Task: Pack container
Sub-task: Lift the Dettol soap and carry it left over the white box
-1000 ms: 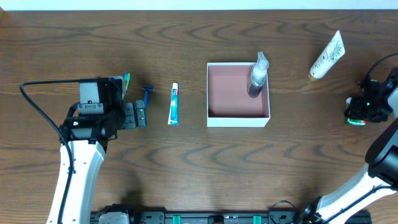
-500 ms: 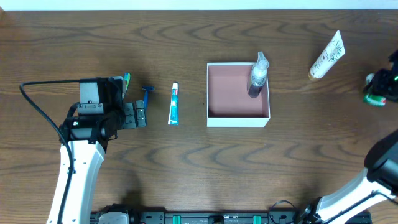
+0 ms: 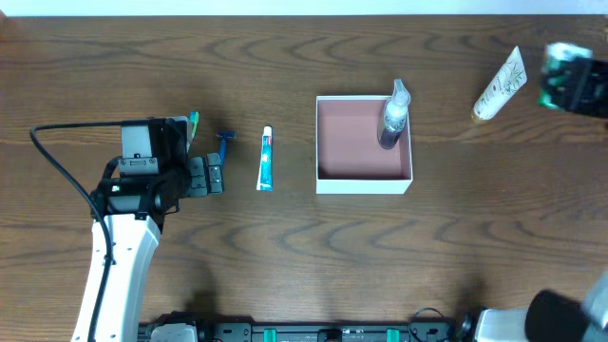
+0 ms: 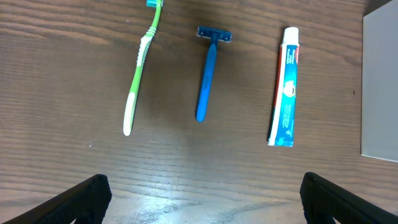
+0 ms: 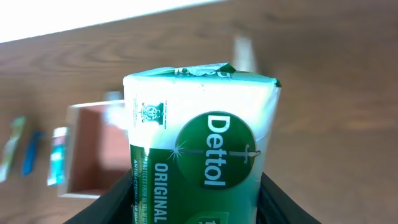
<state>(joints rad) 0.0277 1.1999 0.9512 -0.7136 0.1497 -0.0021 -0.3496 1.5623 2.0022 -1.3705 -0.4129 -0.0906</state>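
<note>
- The right gripper (image 3: 573, 82) has moved since a second ago: it was low at the table's right edge and now sits further back, blurred, just right of the cream tube (image 3: 501, 84).
- Its fingers stay clamped on a green Dettol soap pack (image 5: 202, 149), which fills the right wrist view.
- The left gripper (image 4: 202, 205) has not shifted. Its jaws are spread wide and grasp nothing, above bare wood near the toothbrush (image 4: 140, 68), razor (image 4: 207, 71) and toothpaste (image 4: 286, 87).
- The container (image 3: 364, 184) stays at mid-table, right of the toothpaste and well left of the right gripper.
- The spray bottle (image 3: 392, 119) lies in the container as before, its head over the far right corner.
- The toothbrush, razor, toothpaste and cream tube lie where they did a second ago.
</note>
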